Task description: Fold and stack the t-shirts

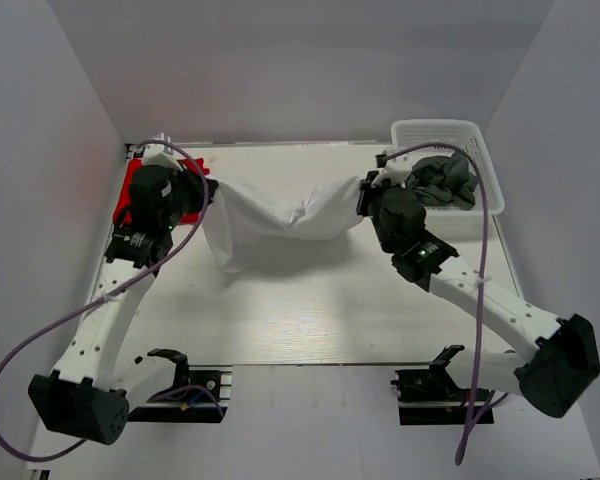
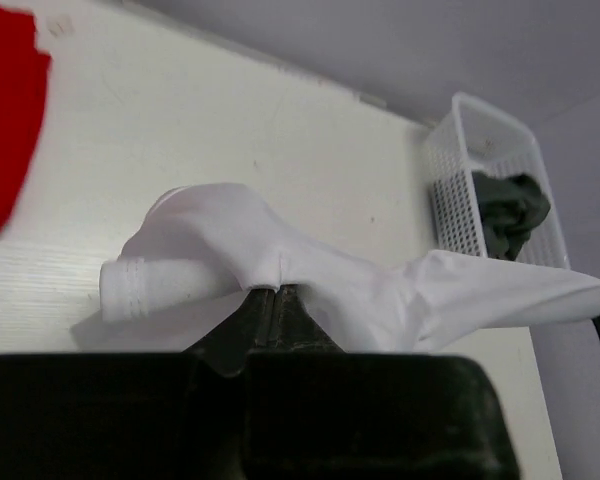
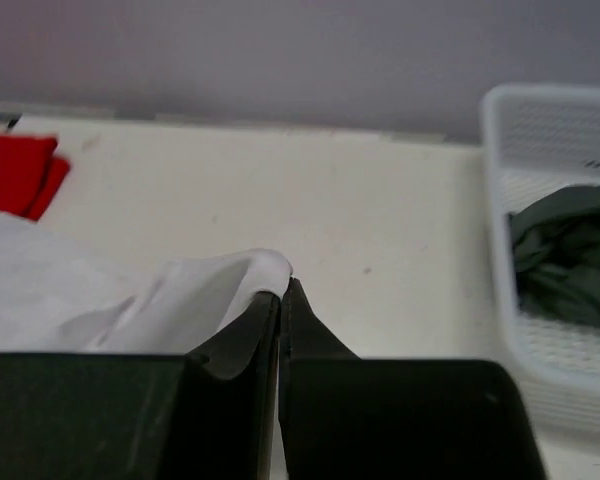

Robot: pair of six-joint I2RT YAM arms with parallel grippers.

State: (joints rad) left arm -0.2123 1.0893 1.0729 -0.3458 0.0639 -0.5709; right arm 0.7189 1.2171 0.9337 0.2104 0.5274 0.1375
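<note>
The white t-shirt (image 1: 280, 218) hangs stretched between both arms above the table's far half. My left gripper (image 2: 272, 290) is shut on its left end, where a hemmed sleeve (image 2: 155, 280) sticks out. My right gripper (image 3: 285, 287) is shut on its right corner (image 3: 250, 275). The red t-shirt (image 1: 132, 190) lies at the far left, partly hidden by the left arm; it also shows as red cloth (image 2: 5, 110) in the left wrist view. The dark grey t-shirt (image 1: 442, 180) lies crumpled in the basket.
A white lattice basket (image 1: 435, 130) stands at the far right corner, close behind the right arm. Grey walls enclose the table on three sides. Two black mounts (image 1: 185, 375) sit at the near edge.
</note>
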